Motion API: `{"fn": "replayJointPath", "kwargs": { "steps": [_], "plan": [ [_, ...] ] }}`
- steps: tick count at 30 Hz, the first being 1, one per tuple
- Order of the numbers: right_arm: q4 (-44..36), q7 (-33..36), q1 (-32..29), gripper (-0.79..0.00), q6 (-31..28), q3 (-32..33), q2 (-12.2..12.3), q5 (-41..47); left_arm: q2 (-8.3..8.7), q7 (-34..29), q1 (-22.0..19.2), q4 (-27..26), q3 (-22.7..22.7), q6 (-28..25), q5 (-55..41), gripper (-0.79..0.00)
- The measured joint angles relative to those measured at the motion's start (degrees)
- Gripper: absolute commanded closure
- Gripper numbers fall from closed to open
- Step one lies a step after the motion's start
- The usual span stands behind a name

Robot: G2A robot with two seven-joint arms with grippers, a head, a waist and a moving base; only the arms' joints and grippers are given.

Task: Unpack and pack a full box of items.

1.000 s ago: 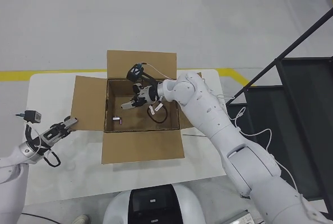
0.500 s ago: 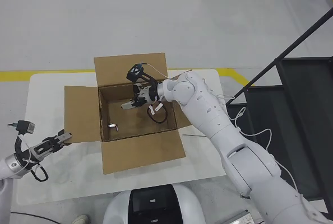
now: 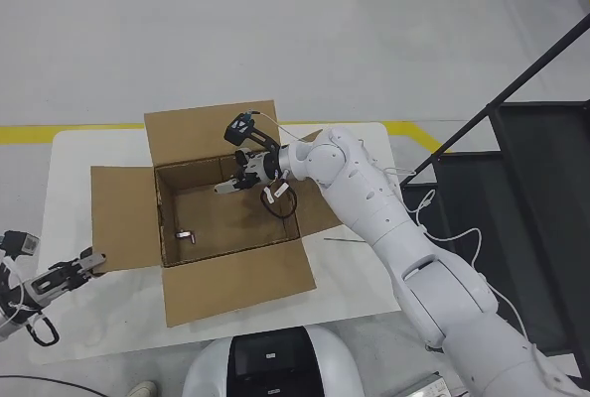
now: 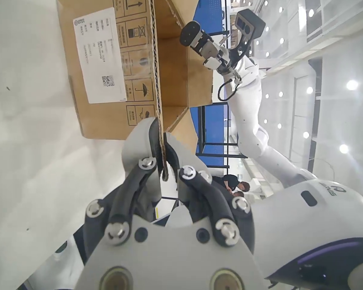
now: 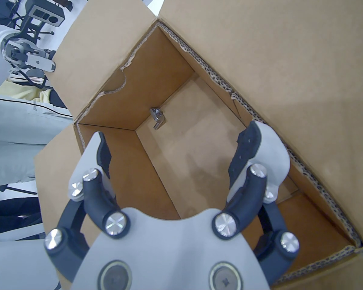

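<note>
At about 8 o'clock on the white desk, nearest the robot, the left claw is clenched on the outer corner of the left flap of the open cardboard box. In the left wrist view its fingers pinch the flap's corrugated edge between them, and most of that arm is cut off at the edge of the top view. A white label sits on the box's outer side facing this claw; its print is too small to make out. The near flap lies splayed towards 6 o'clock, and the inner face of the near wall cannot be seen from above. On the box floor, close to the wall at 9 o'clock, lies a small metal piece; it looks like a bent bracket or clip, but it is too small to tell which. Further in, the right claw hangs over the box's interior just beside the far wall, at about 1 o'clock from the metal piece and well apart from it, with its jaws spread wide and nothing between them. The right arm covers much of the box's side at 3 o'clock and part of the floor below it. The far flap stands open towards 12 o'clock.
</note>
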Motion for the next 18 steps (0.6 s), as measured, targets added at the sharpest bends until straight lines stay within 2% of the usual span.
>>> {"fn": "replayJointPath", "kwargs": {
  "steps": [3, 8, 10, 15, 18],
  "plan": [
    [0.0, 0.0, 0.0, -0.785, 0.0, 0.0, 0.0, 0.0, -0.33, 3.1, 0.4, -0.4, 0.0, -0.5, -3.0, -0.785],
    [0.0, 0.0, 0.0, -0.785, 0.0, 0.0, 0.0, 0.0, -1.45, 14.1, 1.1, -2.6, 2.2, -2.2, -6.4, -0.785],
    [0.0, 0.0, 0.0, -0.785, 0.0, 0.0, 0.0, 0.0, -1.71, 16.5, 1.5, -3.9, 3.2, -2.5, -6.3, -0.785],
    [0.0, 0.0, 0.0, -0.785, 0.0, 0.0, 0.0, 0.0, -1.92, 21.1, 2.0, -5.6, 4.0, -2.8, -0.9, -0.785],
    [0.0, 0.0, 0.0, -0.785, 0.0, 0.0, 0.0, 0.0, -2.14, 26.6, 1.1, -4.8, 4.5, -1.9, 3.0, -0.785]
  ]
}}
